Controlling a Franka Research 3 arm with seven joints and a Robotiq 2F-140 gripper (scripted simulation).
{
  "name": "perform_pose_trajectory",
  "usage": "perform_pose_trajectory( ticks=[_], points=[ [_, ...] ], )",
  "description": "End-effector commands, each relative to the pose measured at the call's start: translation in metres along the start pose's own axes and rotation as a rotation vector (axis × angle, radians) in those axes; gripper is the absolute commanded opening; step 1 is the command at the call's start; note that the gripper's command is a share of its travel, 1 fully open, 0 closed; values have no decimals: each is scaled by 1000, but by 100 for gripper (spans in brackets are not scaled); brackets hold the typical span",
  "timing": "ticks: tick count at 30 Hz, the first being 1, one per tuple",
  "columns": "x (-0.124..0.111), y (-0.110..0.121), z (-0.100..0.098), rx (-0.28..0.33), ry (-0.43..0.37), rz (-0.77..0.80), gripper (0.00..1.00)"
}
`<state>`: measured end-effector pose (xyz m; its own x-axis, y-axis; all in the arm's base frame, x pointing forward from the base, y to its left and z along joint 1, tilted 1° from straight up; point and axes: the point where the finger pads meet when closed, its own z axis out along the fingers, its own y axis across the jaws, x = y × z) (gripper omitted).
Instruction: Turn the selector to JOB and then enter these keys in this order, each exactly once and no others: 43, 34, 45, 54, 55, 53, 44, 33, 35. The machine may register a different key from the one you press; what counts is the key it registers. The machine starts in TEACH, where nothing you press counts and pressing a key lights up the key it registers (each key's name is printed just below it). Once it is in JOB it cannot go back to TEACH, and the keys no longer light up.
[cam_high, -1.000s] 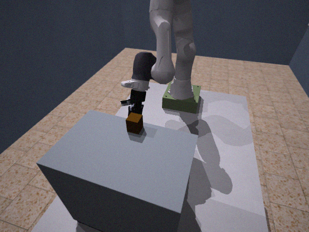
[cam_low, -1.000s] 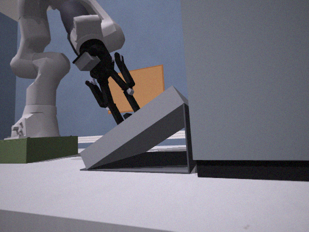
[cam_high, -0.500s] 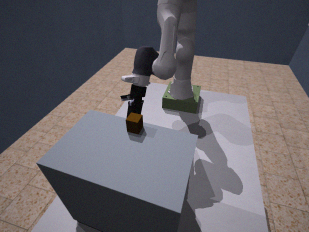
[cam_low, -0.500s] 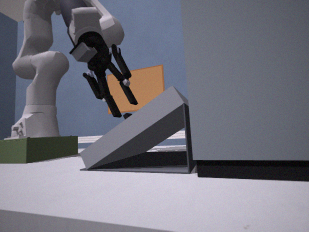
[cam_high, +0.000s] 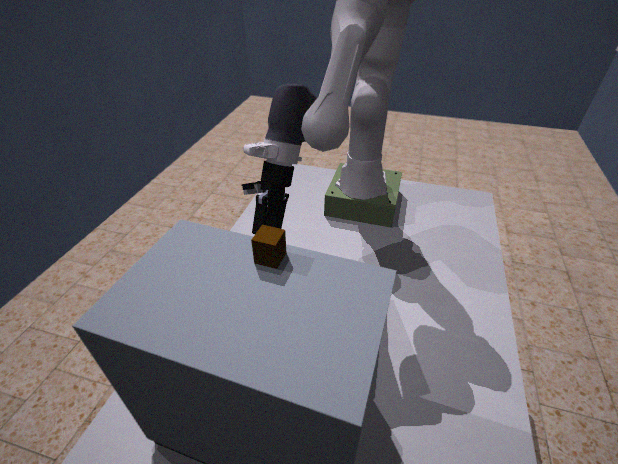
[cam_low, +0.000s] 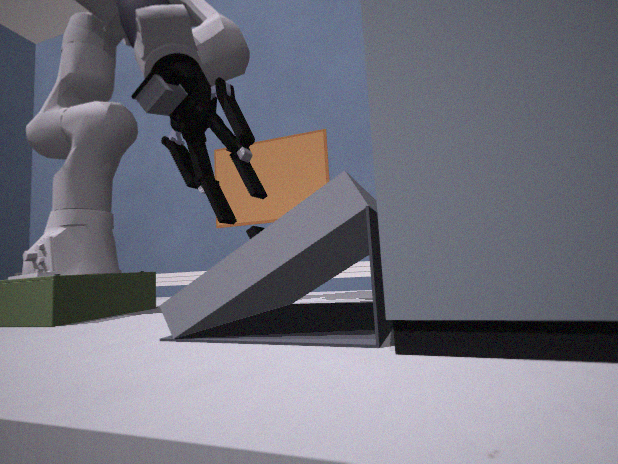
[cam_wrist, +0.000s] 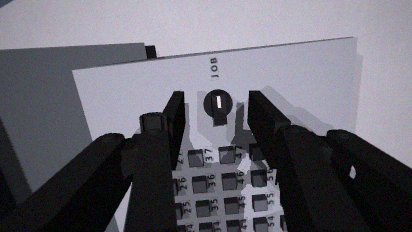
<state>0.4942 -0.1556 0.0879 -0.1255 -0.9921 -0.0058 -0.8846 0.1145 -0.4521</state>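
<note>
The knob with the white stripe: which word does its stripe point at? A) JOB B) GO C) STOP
A: in the wrist view the knob's white stripe stands straight up toward the printed word JOB, and neither of the other words appears on the panel.
</note>
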Motion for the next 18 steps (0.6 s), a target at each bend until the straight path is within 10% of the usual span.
perform_pose_trajectory(
  ticks=[1, 10, 11, 18],
  points=[
    [-9, 5, -5, 9, -44, -40, 40],
    [-9, 5, -8, 9, -44, -40, 40],
    [-9, 5, -8, 9, -44, -40, 10],
    [-9, 5, -8, 9, -44, -40, 10]
  ],
)
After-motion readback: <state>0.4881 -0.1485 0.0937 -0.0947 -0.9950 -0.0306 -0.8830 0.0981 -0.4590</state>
